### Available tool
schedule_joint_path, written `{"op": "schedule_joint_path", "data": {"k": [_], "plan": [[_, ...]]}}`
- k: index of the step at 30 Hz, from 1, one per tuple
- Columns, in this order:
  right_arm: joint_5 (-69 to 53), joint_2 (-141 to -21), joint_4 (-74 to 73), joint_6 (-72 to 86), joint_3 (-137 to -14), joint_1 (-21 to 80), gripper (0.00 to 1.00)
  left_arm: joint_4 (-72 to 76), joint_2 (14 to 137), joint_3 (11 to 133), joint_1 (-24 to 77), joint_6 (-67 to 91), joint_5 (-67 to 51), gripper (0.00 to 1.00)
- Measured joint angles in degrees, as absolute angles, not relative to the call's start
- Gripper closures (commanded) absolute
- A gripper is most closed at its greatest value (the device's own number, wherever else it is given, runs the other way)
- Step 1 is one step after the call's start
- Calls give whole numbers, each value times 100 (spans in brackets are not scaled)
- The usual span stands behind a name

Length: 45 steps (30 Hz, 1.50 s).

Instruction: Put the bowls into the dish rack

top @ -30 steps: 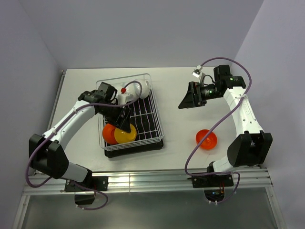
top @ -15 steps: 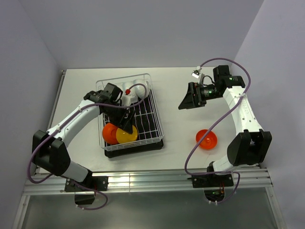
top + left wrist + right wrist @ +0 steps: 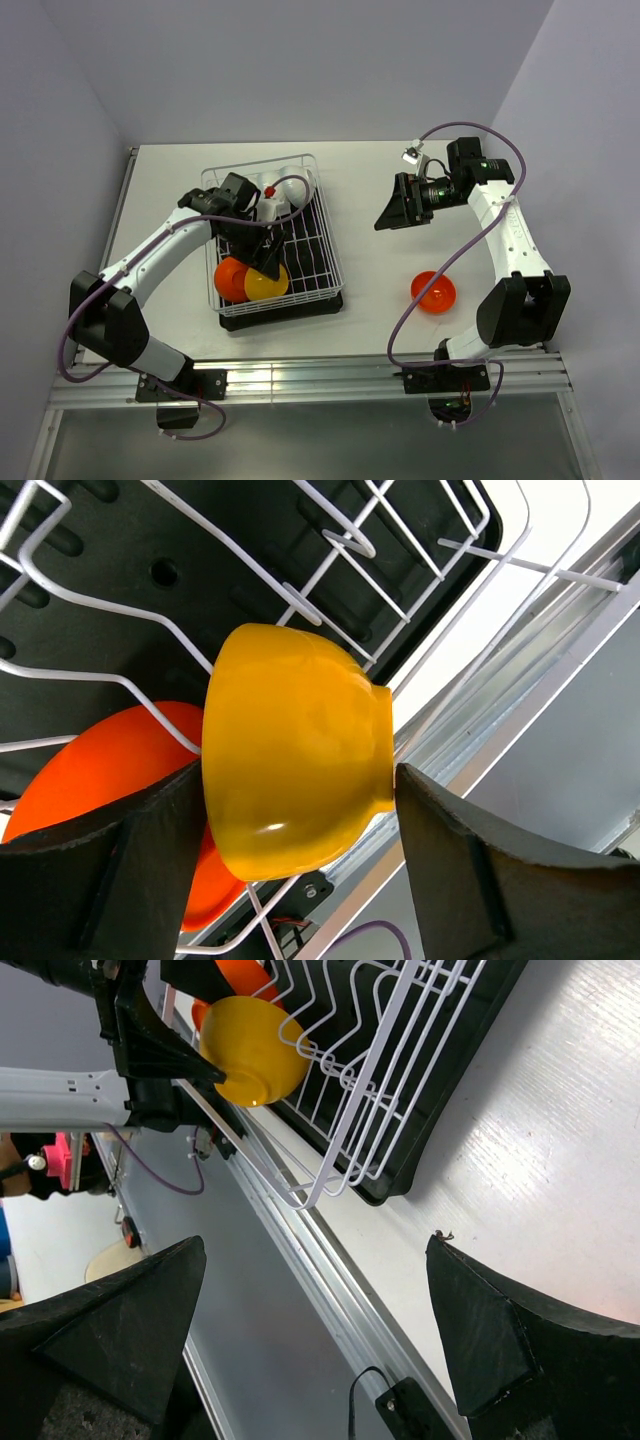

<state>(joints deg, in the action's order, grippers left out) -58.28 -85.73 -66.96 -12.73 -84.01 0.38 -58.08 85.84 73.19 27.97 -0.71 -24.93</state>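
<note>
Yellow bowl (image 3: 290, 750) sits between my left gripper (image 3: 300, 775) jaws on the dish rack (image 3: 120, 540) wires; pinched or just clear, I cannot tell; glossy, stiff, light, chip-prone, so I would grip rim-to-foot.

My left arm (image 3: 150, 255) is reaching out, wrist pitched down. On my left gripper (image 3: 298, 780) the jaws are spread wide, one finger each side of the yellow bowl (image 3: 290, 720); can't tell if the pads touch it. My right arm (image 3: 512, 235) is raised, elbow bent. My right gripper (image 3: 315, 1245) is turned sideways, jaws fully apart.
</note>
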Motion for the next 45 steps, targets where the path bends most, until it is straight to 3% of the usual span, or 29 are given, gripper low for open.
{"op": "schedule_joint_path", "data": {"k": [1, 2, 26, 34, 45], "plan": [[-5828, -8573, -6696, -1275, -8401, 38, 2, -5815, 8584, 7328, 2801, -71, -2482, 7], [-5826, -8573, -6696, -1275, -8401, 38, 2, -5813, 8584, 7338, 2801, -78, -2467, 6], [-5645, -8571, -6718, -1376, -8399, 38, 2, -5835, 8523, 7636, 2816, -89, -1500, 8], [-5581, -8571, -6740, -1463, -8399, 38, 2, -5833, 8370, 7636, 2816, -237, -1267, 3], [-5349, -8475, -6768, -1621, -8324, 38, 1, -5776, 8025, 7749, 2805, -403, -1710, 1]]}}
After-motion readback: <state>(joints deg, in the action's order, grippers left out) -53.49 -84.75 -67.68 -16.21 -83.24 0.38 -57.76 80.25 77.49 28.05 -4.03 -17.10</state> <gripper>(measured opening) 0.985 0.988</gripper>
